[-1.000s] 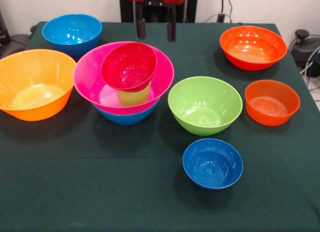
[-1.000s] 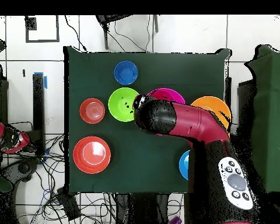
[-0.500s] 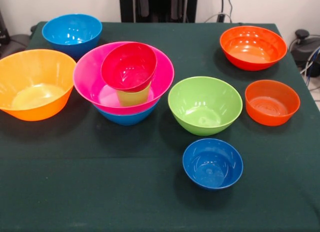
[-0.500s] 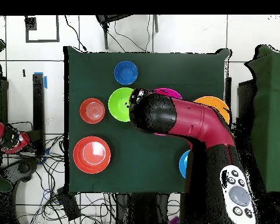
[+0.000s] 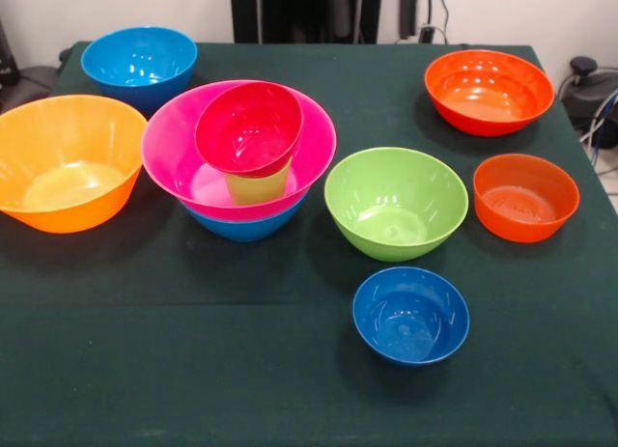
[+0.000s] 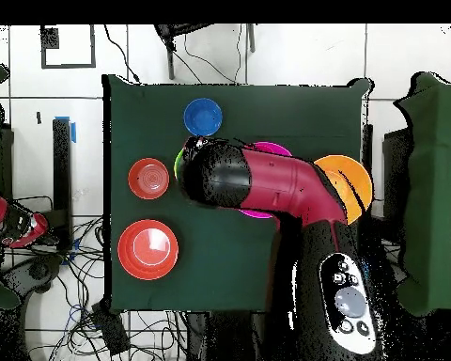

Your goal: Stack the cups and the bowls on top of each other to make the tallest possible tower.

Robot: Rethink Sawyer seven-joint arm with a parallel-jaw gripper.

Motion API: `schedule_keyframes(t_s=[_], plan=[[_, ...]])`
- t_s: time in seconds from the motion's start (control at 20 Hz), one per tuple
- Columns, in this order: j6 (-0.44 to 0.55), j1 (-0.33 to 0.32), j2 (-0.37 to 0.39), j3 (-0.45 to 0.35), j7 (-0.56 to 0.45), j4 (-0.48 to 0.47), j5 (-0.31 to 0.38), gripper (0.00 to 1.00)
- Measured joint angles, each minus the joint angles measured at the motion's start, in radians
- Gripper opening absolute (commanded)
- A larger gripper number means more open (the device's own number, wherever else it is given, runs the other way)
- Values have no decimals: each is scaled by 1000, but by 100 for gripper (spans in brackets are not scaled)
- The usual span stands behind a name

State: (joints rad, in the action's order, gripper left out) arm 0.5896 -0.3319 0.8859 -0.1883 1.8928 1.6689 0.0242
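On the left of the green cloth in the front view sit a big orange bowl [image 5: 66, 162] and, behind it, a blue bowl [image 5: 140, 63]. Next comes the tower [image 5: 241, 157]: a blue bowl at the bottom, a large pink bowl [image 5: 169, 153] nested in it, a lime cup [image 5: 257, 187] standing in that, and a small crimson bowl [image 5: 249, 128] tipped toward the camera on the cup. Just right of it sits the green bowl [image 5: 396, 203], mouth up, with a small blue bowl [image 5: 410, 315] in front. Two orange-red bowls lie furthest right. From overhead, the arm [image 6: 267, 183] hangs over the green bowl, hiding most of it, so that bowl probably lies straight below. The gripper is set wide open.
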Motion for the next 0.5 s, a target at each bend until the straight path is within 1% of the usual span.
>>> schedule_keyframes(t_s=[0.2,0.5], plan=[[0,44,-16,2,0,-1,-16,100],[0,66,-33,9,0,0,-29,100]])
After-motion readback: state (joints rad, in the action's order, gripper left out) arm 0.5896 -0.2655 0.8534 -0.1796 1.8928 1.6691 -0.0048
